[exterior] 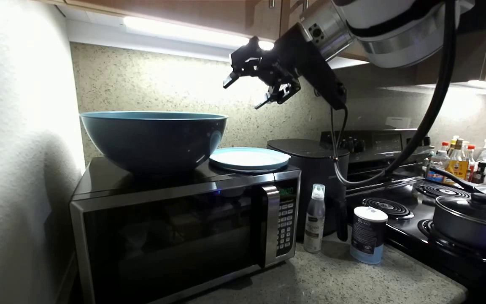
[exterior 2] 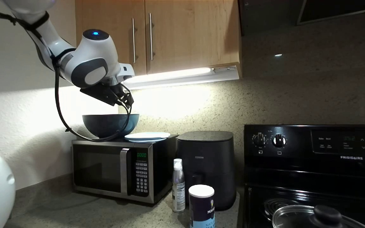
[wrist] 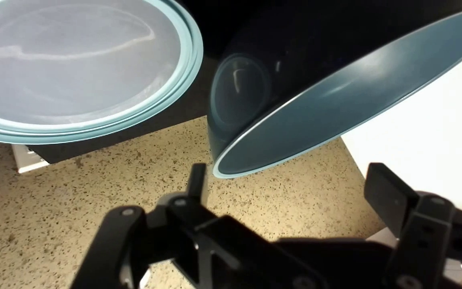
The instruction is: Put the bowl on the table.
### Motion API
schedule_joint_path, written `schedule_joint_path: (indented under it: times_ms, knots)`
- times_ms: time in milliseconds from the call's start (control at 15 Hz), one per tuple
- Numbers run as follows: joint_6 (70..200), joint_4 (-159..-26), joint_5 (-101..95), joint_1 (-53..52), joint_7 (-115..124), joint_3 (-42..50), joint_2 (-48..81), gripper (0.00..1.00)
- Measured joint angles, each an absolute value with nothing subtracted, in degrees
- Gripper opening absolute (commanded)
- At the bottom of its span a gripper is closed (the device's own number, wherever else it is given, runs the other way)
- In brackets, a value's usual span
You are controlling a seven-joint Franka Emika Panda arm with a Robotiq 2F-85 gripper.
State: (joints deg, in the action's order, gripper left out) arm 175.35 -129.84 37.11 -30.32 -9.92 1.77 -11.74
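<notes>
The bowl (exterior: 154, 141) is large, deep and dark teal-blue with a paler rim. It stands upright on top of the microwave (exterior: 171, 245). It also shows in an exterior view (exterior 2: 106, 126) and in the wrist view (wrist: 319, 120), where its rim lies ahead of the fingers. My gripper (exterior: 245, 91) is open with nothing between its fingers. It hangs above and to the side of the bowl's rim, apart from it, with the backsplash behind it. In the wrist view the gripper (wrist: 291, 184) shows both fingers wide apart. The speckled countertop (exterior: 310, 283) lies below the microwave.
A pale blue-white round plate (exterior: 249, 158) lies on the microwave beside the bowl. A black air fryer (exterior 2: 206, 167), a spray bottle (exterior 2: 178, 186) and a salt canister (exterior 2: 201, 205) stand beside the microwave. Wooden cabinets (exterior 2: 192, 31) hang above. The stove (exterior: 395, 211) holds a lidded pot (exterior: 471, 223).
</notes>
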Motion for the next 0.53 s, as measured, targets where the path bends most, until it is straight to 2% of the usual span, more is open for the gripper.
schedule_joint_path:
  times_ms: [200,533]
  knots:
    - [173.41,-129.88,36.48,-30.18,-9.92,1.8,-11.58,1.0]
    - [162.02,-129.71,32.88,-29.54,-9.79,1.94,-11.16,1.0]
